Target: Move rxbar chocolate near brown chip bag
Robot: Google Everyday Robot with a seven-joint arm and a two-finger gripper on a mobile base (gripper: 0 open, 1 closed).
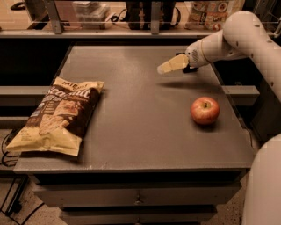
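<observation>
The brown chip bag [59, 116] lies flat at the table's left front, dark brown in the middle with yellow-tan ends. My gripper [167, 66] hangs over the far right part of the table, pointing left, with the white arm [237, 37] reaching in from the right. A small flat black thing [189, 69], seemingly the rxbar chocolate, lies on the table just behind the gripper's wrist and is partly hidden by it. The gripper is far to the right of the bag.
A red apple [204, 110] sits on the grey table [140, 132] at the right, in front of the gripper. A shelf with boxes and bags [206, 11] runs along the back. Drawers are below the table's front edge.
</observation>
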